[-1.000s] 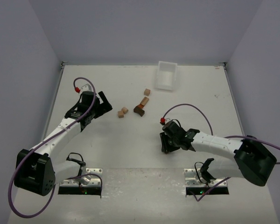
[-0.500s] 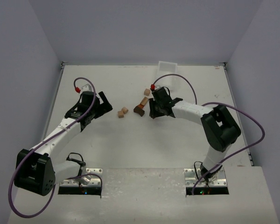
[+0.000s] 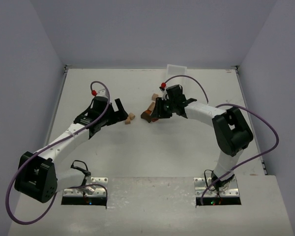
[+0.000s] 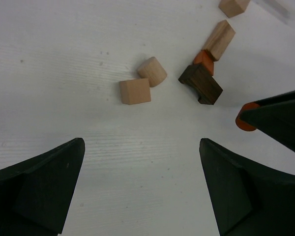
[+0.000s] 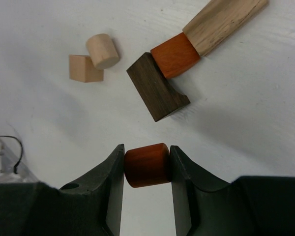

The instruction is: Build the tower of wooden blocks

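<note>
While clenched between jaws of the right gripper, orange-brown round block, near dark brown block, orange cube and tan bar touching in a row mid-table, tan cylinder and tan cube alongside, left gripper gaping empty, white tray beyond.

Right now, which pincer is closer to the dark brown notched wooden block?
Right. The right pincer, holding an orange-brown wooden cylinder, is beside the dark brown block; the open left pincer sits farther, beyond the light tan wooden cube.
</note>
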Controlling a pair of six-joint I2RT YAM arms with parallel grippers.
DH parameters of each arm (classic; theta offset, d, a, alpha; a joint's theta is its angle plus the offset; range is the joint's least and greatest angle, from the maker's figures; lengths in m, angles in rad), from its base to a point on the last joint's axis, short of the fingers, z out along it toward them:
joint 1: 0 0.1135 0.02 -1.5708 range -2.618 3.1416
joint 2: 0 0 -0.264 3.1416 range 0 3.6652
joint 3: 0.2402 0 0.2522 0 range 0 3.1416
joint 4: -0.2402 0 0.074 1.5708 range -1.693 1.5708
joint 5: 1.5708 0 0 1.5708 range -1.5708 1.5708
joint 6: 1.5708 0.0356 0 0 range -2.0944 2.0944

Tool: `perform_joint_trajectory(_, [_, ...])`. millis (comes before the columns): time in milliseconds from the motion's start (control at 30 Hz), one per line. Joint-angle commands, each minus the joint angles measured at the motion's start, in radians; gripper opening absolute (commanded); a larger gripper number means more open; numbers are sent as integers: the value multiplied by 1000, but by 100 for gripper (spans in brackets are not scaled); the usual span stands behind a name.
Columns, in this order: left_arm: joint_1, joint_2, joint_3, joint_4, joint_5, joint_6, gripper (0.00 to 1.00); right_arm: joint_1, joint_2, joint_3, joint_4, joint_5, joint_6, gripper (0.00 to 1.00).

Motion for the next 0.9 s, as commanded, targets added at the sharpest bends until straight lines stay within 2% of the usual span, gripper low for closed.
perform_joint_trajectory(0, [-64,-41,27,137,138,97,100,-35,-42,-10,134,-255,118,23])
perform_joint_trajectory(67, [-110,-62,1,213,214,174,100,-48,-36,-5,168,-375,163,23])
perform_joint_trajectory(133, [-198,-81,-9,250,204,206,100,-66,-40,-5,171,-453,223,22])
perform_joint_trajectory(267, [-290,-55,17,268,141,216,100,-68,-91,-68,207,-455,289,23])
perform_joint_trajectory(400, [-375,7,69,268,-9,189,100,-68,-165,-135,276,-441,380,24])
perform_joint_trajectory(533, [-418,46,104,268,-94,153,97,-69,-201,-184,312,-439,433,25])
perform_joint_trajectory(667, [-456,76,128,268,-155,127,87,-69,-212,-222,382,-443,505,27])
perform_joint_trajectory(867, [-513,96,147,322,-231,115,65,-69,-212,-275,479,-447,608,27])
